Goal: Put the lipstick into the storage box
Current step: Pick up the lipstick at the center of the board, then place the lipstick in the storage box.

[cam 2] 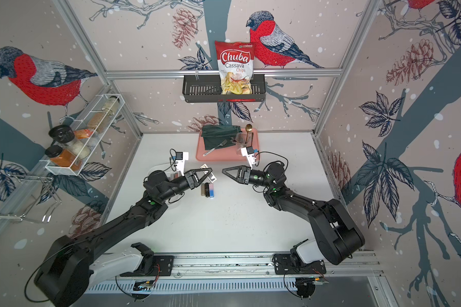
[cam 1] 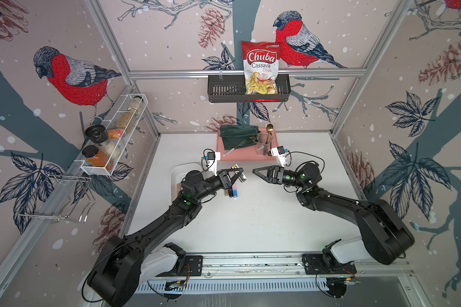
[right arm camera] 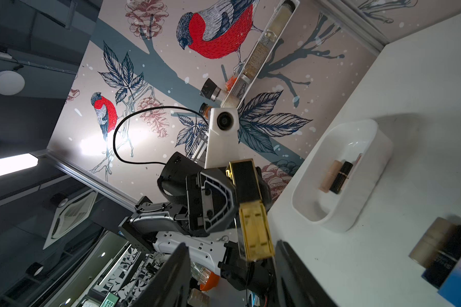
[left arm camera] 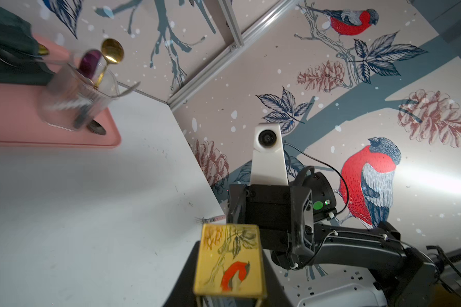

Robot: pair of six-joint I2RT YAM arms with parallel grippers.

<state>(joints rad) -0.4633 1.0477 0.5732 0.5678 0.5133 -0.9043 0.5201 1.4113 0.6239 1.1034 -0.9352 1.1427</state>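
A: Nearest lot, on the table in front of the arms?
B: Three loose lipsticks [cam 1: 231,192], side by side and touching: one beige, one black, one blue-and-pink. Not yet stowed.

A: Next, above them?
B: The left gripper [cam 1: 238,174], closed on one lipstick [right arm camera: 246,183]. Shiny gold case, clamped across its body and held clear of the table. The gold end pokes out toward the other arm.

A: And that arm?
B: The right gripper [cam 1: 256,171], jaws standing apart, facing that gold end, holding nothing. Whether it grazes the case I cannot tell. It reads as a hand-over point, with the load on the left.

A: Why the left?
B: Likely reach. The storage box [right arm camera: 378,141] sits on the left arm's side, near its wrist, and that arm partly hides it in both top views. White, low-walled. Contents: at least a beige lipstick [right arm camera: 330,176] and a black lipstick [right arm camera: 341,178], lying flat and touching.

A: Farther back?
B: The pink tray [cam 1: 248,157], bearing a green cloth [cam 1: 237,137] and a clear cup [cam 1: 262,147] of cutlery; not the target. On the wall, the black basket [cam 1: 218,90] holds a chip bag [cam 1: 261,66].
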